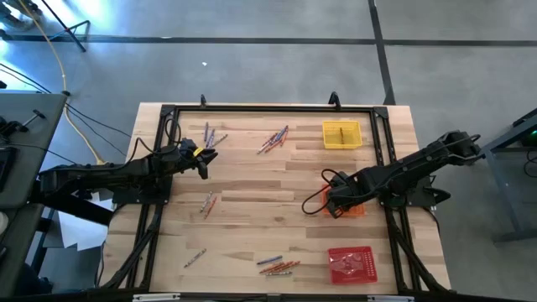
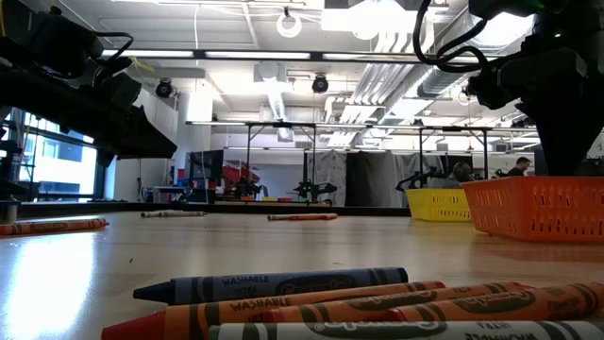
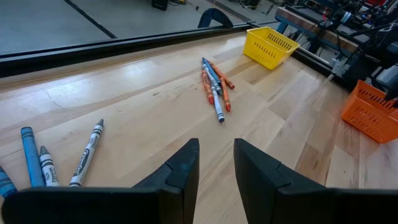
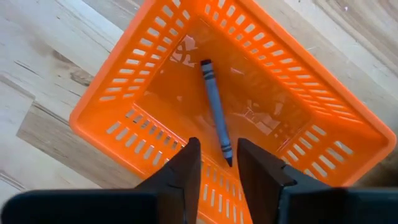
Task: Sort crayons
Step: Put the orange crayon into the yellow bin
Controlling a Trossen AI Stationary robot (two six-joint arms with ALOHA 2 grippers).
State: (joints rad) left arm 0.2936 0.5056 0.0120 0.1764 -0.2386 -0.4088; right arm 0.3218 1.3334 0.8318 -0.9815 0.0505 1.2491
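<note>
My right gripper (image 4: 217,168) points down over the orange mesh tray (image 4: 155,134), open. A grey-blue crayon (image 4: 214,106) lies in that tray, one tip showing between my fingertips. In the high view the right gripper (image 1: 336,204) hides most of the orange tray (image 1: 359,210). My left gripper (image 3: 216,165) stands open at the table's left (image 1: 202,161), with nothing between its fingers. Loose crayons lie flat on the table in small groups: far left (image 1: 210,134), far middle (image 1: 273,139), left of middle (image 1: 208,203) and near the front edge (image 1: 278,266).
A yellow mesh tray (image 1: 341,134) stands at the far right and a red one (image 1: 351,264) at the near right. A black frame (image 1: 252,109) runs around the table's edges. Bare wood lies between the crayon groups in the table's middle (image 1: 268,197).
</note>
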